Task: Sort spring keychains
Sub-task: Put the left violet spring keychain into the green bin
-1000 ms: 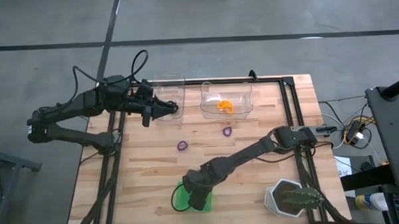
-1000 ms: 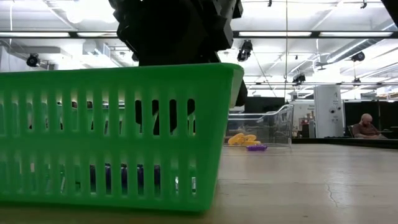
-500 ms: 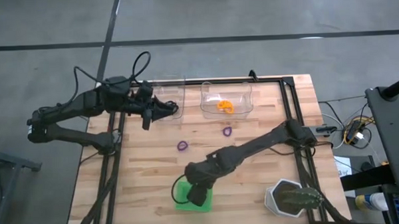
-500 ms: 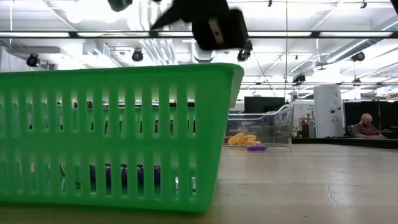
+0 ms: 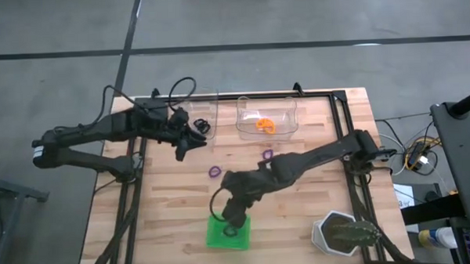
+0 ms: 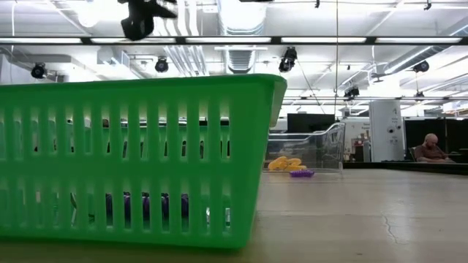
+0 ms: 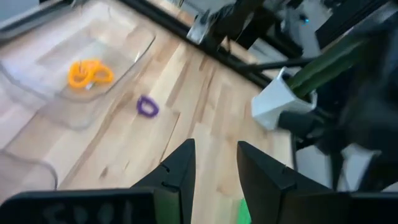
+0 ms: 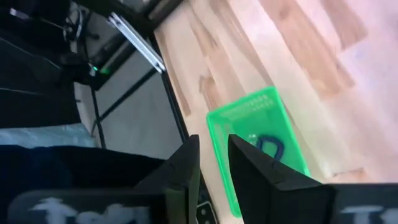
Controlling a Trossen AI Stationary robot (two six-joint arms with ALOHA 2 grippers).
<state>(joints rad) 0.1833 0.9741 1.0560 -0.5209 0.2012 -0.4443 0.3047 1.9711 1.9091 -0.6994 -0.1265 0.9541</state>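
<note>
From my remote station, high view: the right gripper (image 5: pixel 231 213) hangs over the wooden table (image 5: pixel 316 200), just at the 12 o'clock edge of the green tray (image 5: pixel 217 239). In its wrist view its fingers (image 8: pixel 247 163) stand a narrow gap apart with nothing between them. One dark keychain (image 5: pixel 231 231) lies inside the green tray, seen too from the right wrist (image 8: pixel 271 148).

The left gripper (image 5: pixel 181 153) sits at about 10 o'clock of the table, just at 6 o'clock of the left clear tray (image 5: pixel 193 95). Its fingers (image 7: pixel 180 167) are slightly apart and empty.

Black keychains (image 5: pixel 201 124) rest in the left clear tray. Orange keychains (image 5: pixel 265 125) lie in the right clear tray (image 5: pixel 285 107) at 12 o'clock. Two purple keychains lie loose on the wood near the middle: one (image 5: pixel 214 172) toward 9 o'clock, the other (image 5: pixel 267 154) just at 6 o'clock of the orange tray.

A white pot with a plant (image 5: pixel 344 232) stands at 5 o'clock
</note>
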